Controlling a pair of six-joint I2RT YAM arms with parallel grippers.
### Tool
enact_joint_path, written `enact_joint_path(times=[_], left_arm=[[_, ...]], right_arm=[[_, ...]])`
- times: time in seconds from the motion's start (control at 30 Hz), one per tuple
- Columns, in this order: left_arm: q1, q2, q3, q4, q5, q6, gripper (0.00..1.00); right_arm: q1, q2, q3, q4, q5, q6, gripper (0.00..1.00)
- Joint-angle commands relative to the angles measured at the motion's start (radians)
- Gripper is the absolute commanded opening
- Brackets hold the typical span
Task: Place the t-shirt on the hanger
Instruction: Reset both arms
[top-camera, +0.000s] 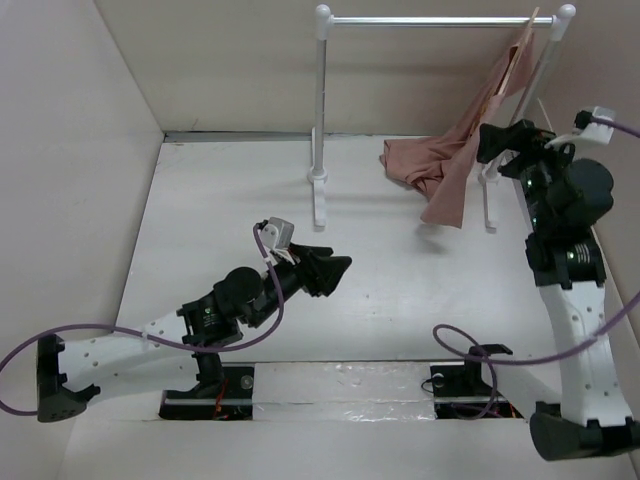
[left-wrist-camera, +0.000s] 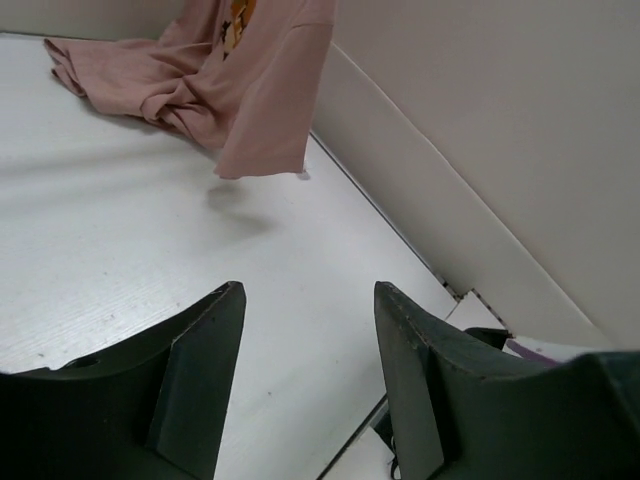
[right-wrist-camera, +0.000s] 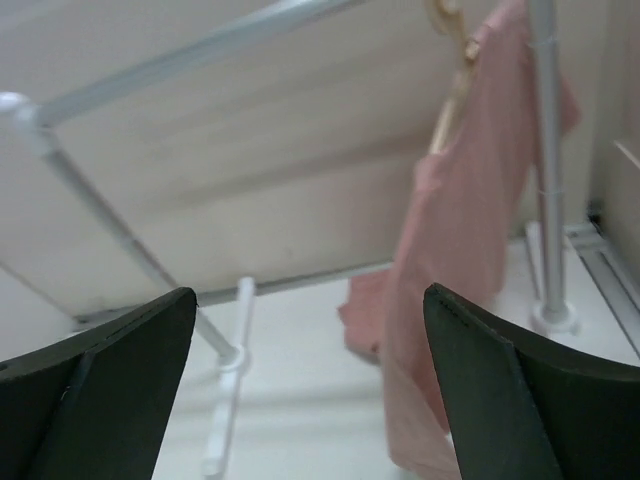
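Observation:
The salmon-pink t-shirt (top-camera: 462, 165) hangs from the tan hanger (top-camera: 528, 40) at the right end of the white rail, and its lower part trails onto the table. It also shows in the left wrist view (left-wrist-camera: 230, 90), with an orange mark at the top, and in the right wrist view (right-wrist-camera: 460, 260), where the hanger (right-wrist-camera: 452, 60) shows too. My right gripper (top-camera: 500, 140) is open and empty, close beside the hanging shirt. My left gripper (top-camera: 338, 270) is open and empty, high over the middle of the table, well away from the shirt.
The white rail stand (top-camera: 322, 120) with two posts stands at the back of the table. Beige walls (top-camera: 80, 150) close in the left, back and right sides. A purple cable (top-camera: 470, 350) lies near the right arm's base.

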Motion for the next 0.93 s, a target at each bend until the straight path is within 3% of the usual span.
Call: enact_joint_path(times=[0.0,0.2,0.33,0.43,0.5,0.63,0.73,0.9], left_arm=[[-0.004,-0.052,0.068,-0.069,-0.066,-0.003,0.51],[-0.004,-0.164,0.132,-0.242,-0.180,-0.013,0.63],[-0.004,-0.250,0.180,-0.373,-0.290,-0.011,0.66],[-0.004,-0.310,0.212,-0.446,-0.351,-0.003,0.67],[-0.004,-0.340,0.224,-0.480,-0.368,-0.006,0.67],[-0.004,-0.357,0.247,-0.518,-0.391,-0.003,0.67],[-0.004,-0.350,0.261,-0.522,-0.393,0.014,0.67],[-0.004,-0.317,0.258,-0.517,-0.392,0.021,0.69]], right_arm=[[0.072,-0.136,-0.068,0.146,0.024,0.025,1.00],[0.149,-0.415,-0.257,0.263,-0.431,0.100,1.00],[0.149,-0.547,-0.282,0.044,-0.594,0.024,1.00],[0.149,-0.665,-0.266,-0.115,-0.625,-0.051,1.00],[0.149,-0.755,-0.248,-0.182,-0.579,-0.082,1.00],[0.149,-0.871,-0.239,-0.301,-0.217,-0.094,1.00],[0.149,-0.880,-0.239,-0.343,-0.078,-0.096,1.00],[0.149,-0.850,-0.266,-0.345,-0.111,-0.099,1.00]])
